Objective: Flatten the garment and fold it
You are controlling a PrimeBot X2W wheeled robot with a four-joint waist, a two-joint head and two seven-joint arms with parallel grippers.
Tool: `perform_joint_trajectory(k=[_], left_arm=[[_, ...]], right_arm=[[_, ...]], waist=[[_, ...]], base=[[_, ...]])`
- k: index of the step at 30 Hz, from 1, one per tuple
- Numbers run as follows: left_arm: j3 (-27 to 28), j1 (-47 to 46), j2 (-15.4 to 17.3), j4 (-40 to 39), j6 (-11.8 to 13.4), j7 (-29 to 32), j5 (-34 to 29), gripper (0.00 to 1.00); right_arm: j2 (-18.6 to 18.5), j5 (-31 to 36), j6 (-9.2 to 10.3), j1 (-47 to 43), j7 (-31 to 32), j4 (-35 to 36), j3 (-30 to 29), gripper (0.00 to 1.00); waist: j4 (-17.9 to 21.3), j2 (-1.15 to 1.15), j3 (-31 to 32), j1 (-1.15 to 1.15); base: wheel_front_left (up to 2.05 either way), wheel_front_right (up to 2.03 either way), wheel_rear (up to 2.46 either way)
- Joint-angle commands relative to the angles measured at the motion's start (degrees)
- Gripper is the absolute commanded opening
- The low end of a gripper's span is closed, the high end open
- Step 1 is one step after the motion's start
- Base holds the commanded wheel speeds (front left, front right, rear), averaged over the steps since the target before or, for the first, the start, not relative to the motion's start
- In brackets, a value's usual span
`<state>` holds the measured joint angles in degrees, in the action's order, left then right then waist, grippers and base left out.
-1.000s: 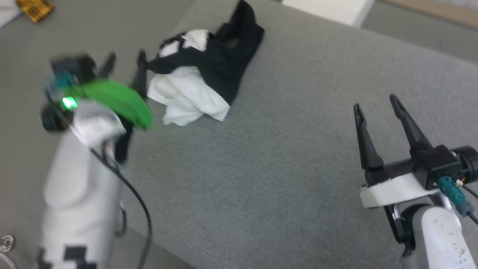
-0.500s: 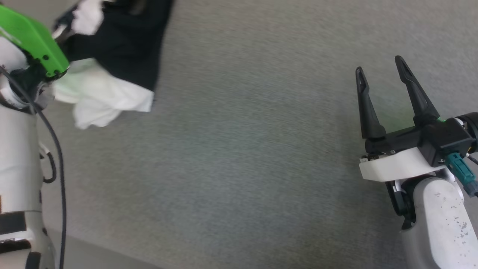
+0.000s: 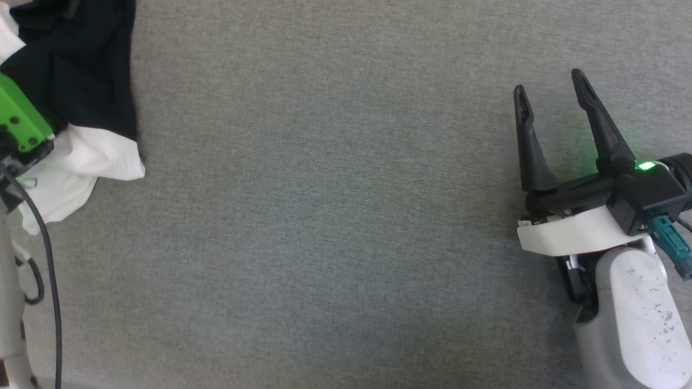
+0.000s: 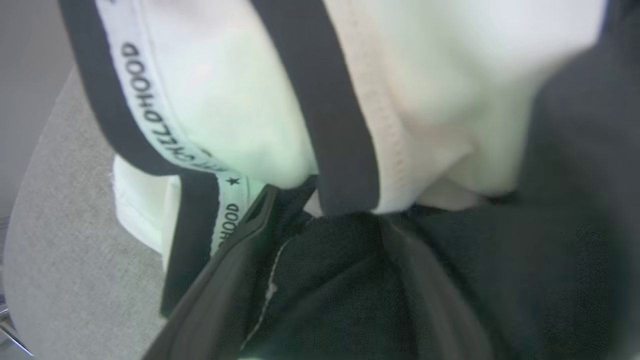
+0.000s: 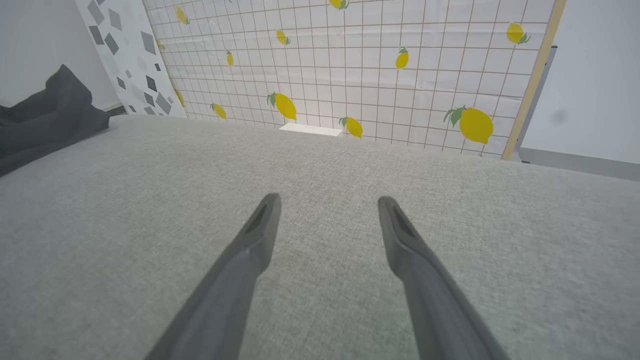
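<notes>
The garment (image 3: 81,108) lies crumpled on the grey cushion (image 3: 324,216) at the head view's upper left, black cloth over a white body. My left gripper's green cover (image 3: 19,121) sits against it, its fingers hidden there. In the left wrist view the left gripper (image 4: 330,215) is pushed into the garment (image 4: 225,100). Its jaws stand apart with black cloth bunched between them, just under the black neckband (image 4: 340,125) and a printed white tape. My right gripper (image 3: 548,81) hovers open over bare cushion at the right, and its fingers are spread with nothing between them in the right wrist view (image 5: 328,200).
The grey cushion (image 5: 320,160) stretches wide between the two arms. A lemon-print grid wall (image 5: 350,60) stands behind its far edge. A dark fold of cloth (image 5: 45,120) lies at the left edge of the right wrist view. A black cable (image 3: 48,259) hangs along my left forearm.
The head camera has swung, so the garment now sits at the picture's left edge. My left gripper has moved down into the garment. The right gripper stays open but has moved lower.
</notes>
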<state>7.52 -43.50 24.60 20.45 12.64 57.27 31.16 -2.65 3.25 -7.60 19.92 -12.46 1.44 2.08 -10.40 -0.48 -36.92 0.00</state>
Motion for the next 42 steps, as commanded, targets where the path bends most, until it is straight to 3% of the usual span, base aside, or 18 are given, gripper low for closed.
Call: perform_joint_trajectory(k=[1,4,11,15,19,27,42], left_arm=[[-1.8,4.3,-2.8,0.3,-1.2,-0.7,0.4,0.00],[-1.6,5.2,-0.7,-2.6,-3.4,-8.0,-2.1,0.00],[-1.8,2.7,2.7,-3.2,-6.6,-33.7,-9.8,0.00],[-2.3,-1.0,2.7,-3.3,-7.8,-47.3,-12.2,0.00],[-4.4,-6.0,1.5,-3.6,-10.4,-55.8,-12.9,0.00],[-11.0,-14.5,-3.0,-5.9,-14.6,-61.4,-13.6,0.00],[-20.4,-18.7,-14.3,-8.3,-18.1,-60.5,-8.4,0.00]], right_arm=[[-0.3,-0.3,0.11,0.1,-0.3,-1.1,-0.4,1.00],[-0.3,-0.6,0.11,-0.2,-0.6,-2.0,-0.5,1.00],[-0.2,-2.8,0.11,-3.7,-1.6,-4.5,-2.1,1.00],[-0.2,-4.1,0.11,-5.9,-1.9,-5.5,-2.9,1.00],[-0.2,-5.3,0.11,-8.1,-2.1,-6.0,-3.5,1.00],[-0.2,-6.9,0.11,-11.1,-2.2,-6.4,-3.4,1.00],[-0.2,-7.5,0.11,-14.2,-1.6,-6.3,-3.2,1.00]], waist=[[0.1,0.46,1.3,0.00],[0.0,0.46,3.6,0.00],[-0.7,0.46,13.4,0.00],[-0.4,0.46,18.9,0.00],[0.6,0.46,23.5,0.00],[5.7,0.46,28.8,0.00],[19.0,0.46,31.9,0.00]], base=[[0.00,0.00,0.00],[0.00,0.00,0.00],[0.00,0.00,0.00],[0.00,0.00,0.00],[0.00,0.00,0.00],[0.00,0.00,0.00],[0.00,0.00,0.00]])
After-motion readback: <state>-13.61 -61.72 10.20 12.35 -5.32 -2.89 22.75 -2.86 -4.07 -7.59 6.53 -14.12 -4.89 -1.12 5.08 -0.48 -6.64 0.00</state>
